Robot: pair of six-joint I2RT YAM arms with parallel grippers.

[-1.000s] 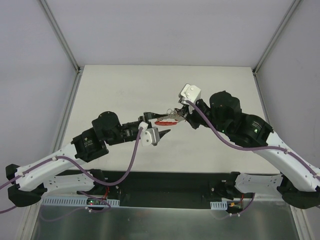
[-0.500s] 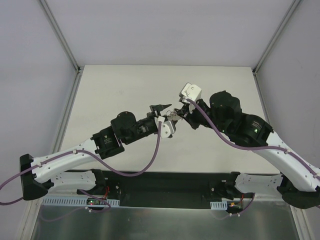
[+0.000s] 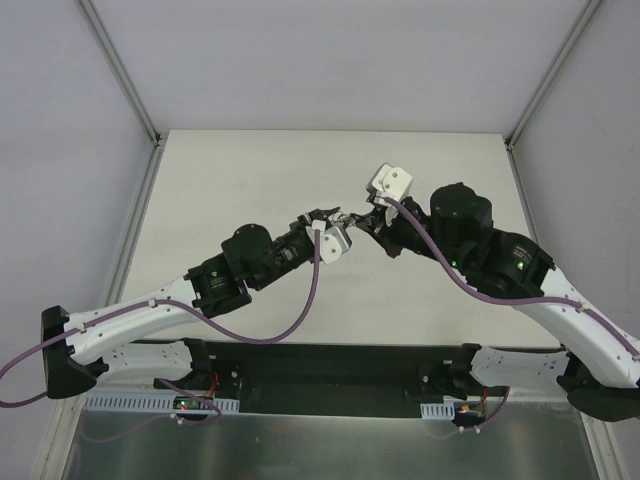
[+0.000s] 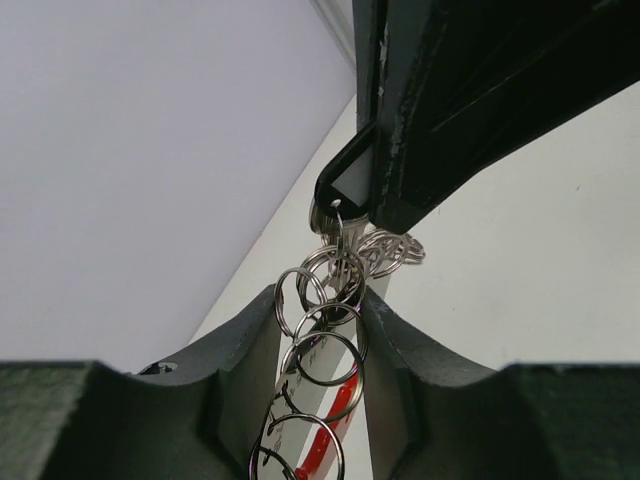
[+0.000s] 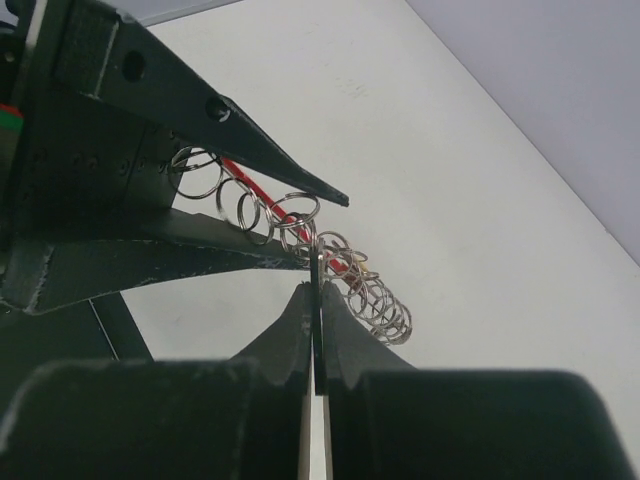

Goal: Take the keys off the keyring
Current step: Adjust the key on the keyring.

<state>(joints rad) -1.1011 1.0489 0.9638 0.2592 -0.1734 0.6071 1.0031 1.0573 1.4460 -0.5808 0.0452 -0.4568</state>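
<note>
The right gripper point(image 5: 316, 298) has its fingertips pressed together on a thin, edge-on blade of the keys point(image 4: 338, 230). Only the left wrist view shows the black-rimmed key head in that grip. The left gripper point(image 4: 320, 300) straddles the keyring point(image 4: 325, 350), a chain of linked rings with a red piece point(image 4: 343, 402). Its fingers stand apart on either side, and I cannot tell whether they pinch it. The right wrist view shows more rings trailing at 4 o'clock of its tips. From above, the bunch is held over the table point(image 3: 230, 180), near its centre and well apart from every edge. The left arm reaches in from 8 o'clock and the right from 4 o'clock, their wrists nearly meeting.
</note>
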